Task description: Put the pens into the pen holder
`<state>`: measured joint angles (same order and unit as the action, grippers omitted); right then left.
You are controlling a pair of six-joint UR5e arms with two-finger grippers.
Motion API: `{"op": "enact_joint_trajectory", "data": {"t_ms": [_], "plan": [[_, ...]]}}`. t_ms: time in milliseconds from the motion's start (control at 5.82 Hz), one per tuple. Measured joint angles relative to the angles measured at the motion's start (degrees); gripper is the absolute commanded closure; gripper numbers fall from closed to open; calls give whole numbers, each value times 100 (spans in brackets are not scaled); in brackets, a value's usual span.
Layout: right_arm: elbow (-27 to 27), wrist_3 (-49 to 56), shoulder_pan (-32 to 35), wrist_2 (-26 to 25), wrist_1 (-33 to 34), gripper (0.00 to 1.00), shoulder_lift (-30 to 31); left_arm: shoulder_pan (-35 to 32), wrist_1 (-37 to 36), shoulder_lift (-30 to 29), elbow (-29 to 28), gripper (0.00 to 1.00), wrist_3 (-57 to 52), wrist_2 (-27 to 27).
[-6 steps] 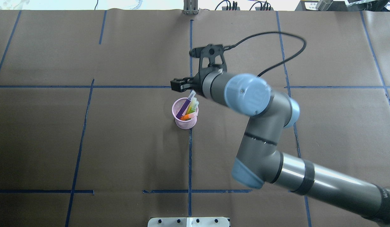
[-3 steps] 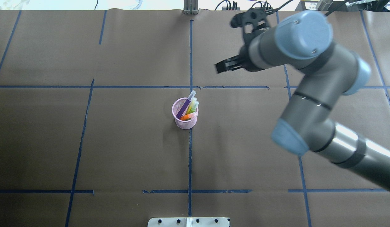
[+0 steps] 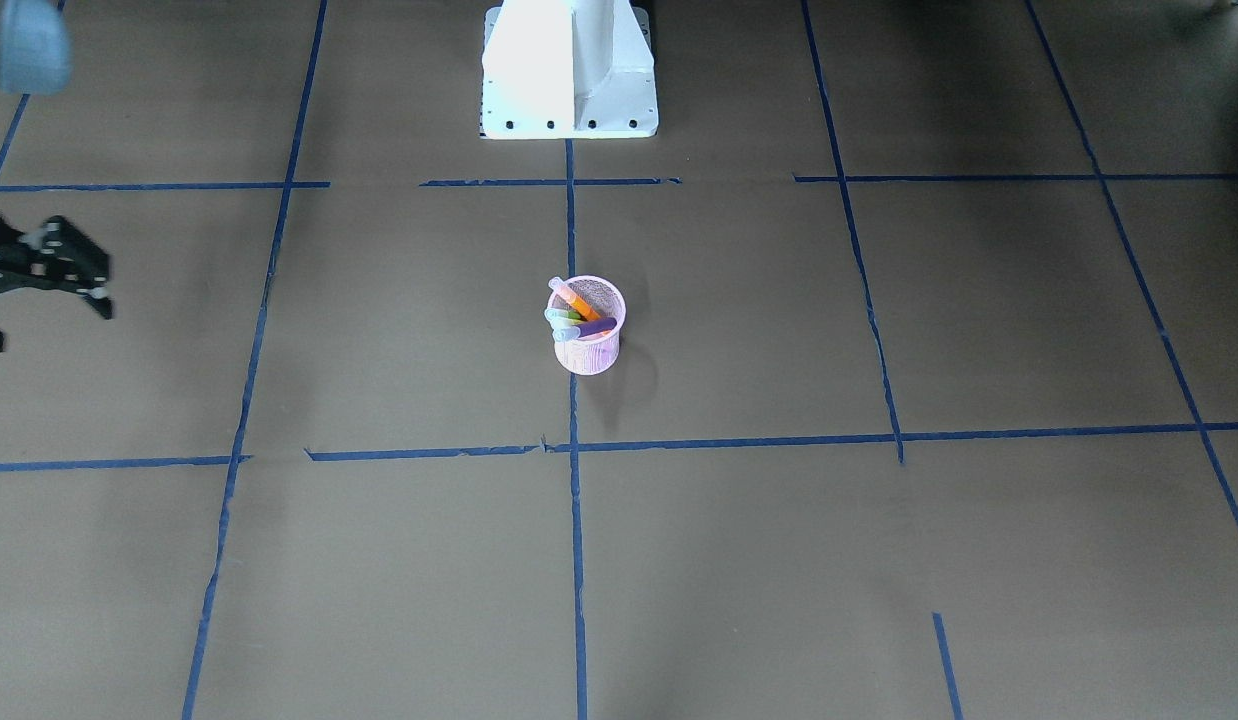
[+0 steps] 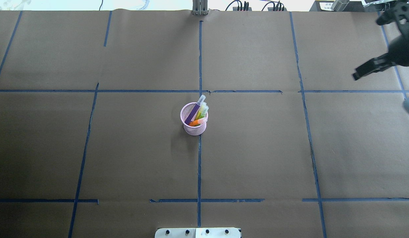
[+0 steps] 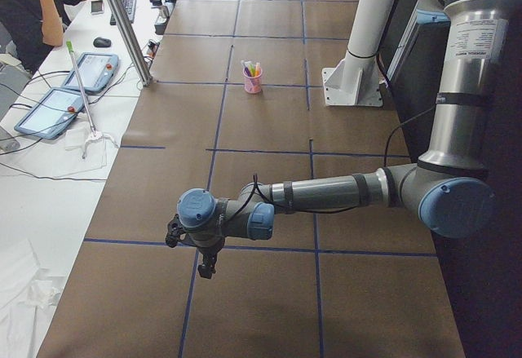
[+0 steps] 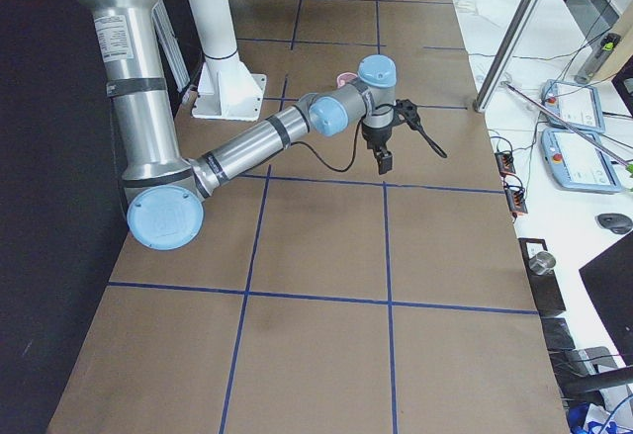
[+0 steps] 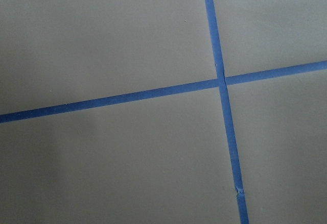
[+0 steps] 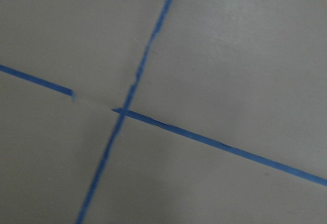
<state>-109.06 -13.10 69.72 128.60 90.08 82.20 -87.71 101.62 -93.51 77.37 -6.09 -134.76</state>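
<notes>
Since all four pens, purple (image 4: pixel 192 114), yellow, green (image 4: pixel 201 113) and orange (image 4: pixel 195 122), stand inside the pen holder (image 4: pixel 193 129), leaning on its rim with whitish caps up and poking above it (they are longer than the cup is deep, so they tilt rather than stand straight), the collecting looks finished to me. The holder sits upright on a blue tape line (image 4: pixel 199 165) near the middle of the table (image 4: pixel 125 148). The right gripper (image 4: pixel 359 74) hangs well apart from it, out by the table's edge, its jaws seemingly parted and carrying nothing, which suits a completed job. The left gripper (image 5: pixel 204 270) hovers low over the table's other end; it is open. A white label (image 5: pixel 479 41) on the left arm bears print too small to read; pens and cup show no legible writing.
</notes>
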Motion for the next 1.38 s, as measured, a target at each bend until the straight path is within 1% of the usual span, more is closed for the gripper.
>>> {"op": "enact_joint_trajectory", "data": {"t_ms": [172,344,516,688,859,1031,1375], "plan": [[503,1194,621,166,187,0,143,0,-17,0,-6,0,-7,-4],[1185,2313,1220,335,257,0,190,0,-25,5,-13,0,-12,-8],[1651,2851,1637,410,276,0,226,0,-27,24,-17,0,-14,-18],[1896,3054,1926,442,280,0,340,0,-69,40,-19,0,-15,-27],[1986,3119,2100,452,265,0,574,0,-177,36,-20,0,-15,-31],[2006,3125,2180,439,238,0,773,0,-270,30,-20,0,-4,-32],[2002,3090,2209,379,229,0,903,-6,-346,80,-13,0,169,-39]]}}
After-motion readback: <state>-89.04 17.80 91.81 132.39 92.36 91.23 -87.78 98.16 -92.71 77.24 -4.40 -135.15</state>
